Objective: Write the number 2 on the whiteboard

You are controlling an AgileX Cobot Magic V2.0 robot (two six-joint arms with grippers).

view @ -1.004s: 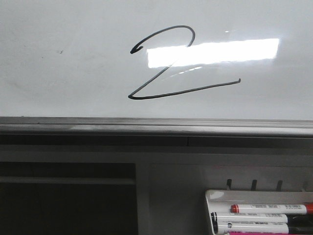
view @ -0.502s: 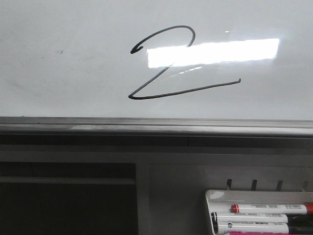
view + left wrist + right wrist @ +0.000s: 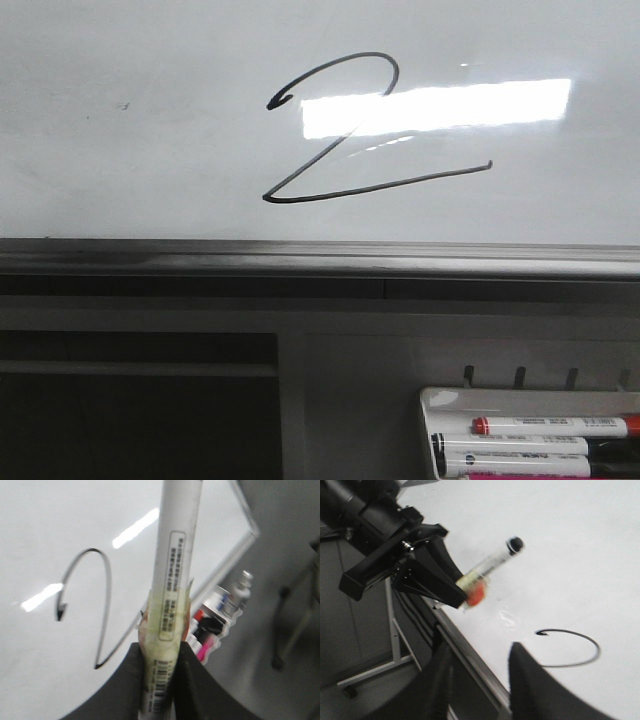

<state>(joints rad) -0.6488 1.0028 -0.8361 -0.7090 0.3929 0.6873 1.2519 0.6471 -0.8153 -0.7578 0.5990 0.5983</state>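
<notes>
The whiteboard (image 3: 150, 150) fills the upper front view, above its grey frame edge (image 3: 300, 255). The number 2 (image 3: 330, 147) is drawn on it in thin black line, crossed by a bright light reflection. No gripper shows in the front view. In the left wrist view my left gripper (image 3: 159, 652) is shut on a white marker (image 3: 175, 580) wrapped in tape, held off the board beside the number 2 (image 3: 107, 595). In the right wrist view my right gripper (image 3: 481, 649) is open and empty over the board's lower edge, with the held marker (image 3: 492, 562) and the 2's hooked top (image 3: 590, 655) beyond it.
A small white marker tray (image 3: 440, 400) with several markers hangs below the board at the lower right; it also shows in the left wrist view (image 3: 220, 615). A dark recess (image 3: 140, 420) lies under the frame at the left. A metal stand leg (image 3: 370, 670) stands on the floor.
</notes>
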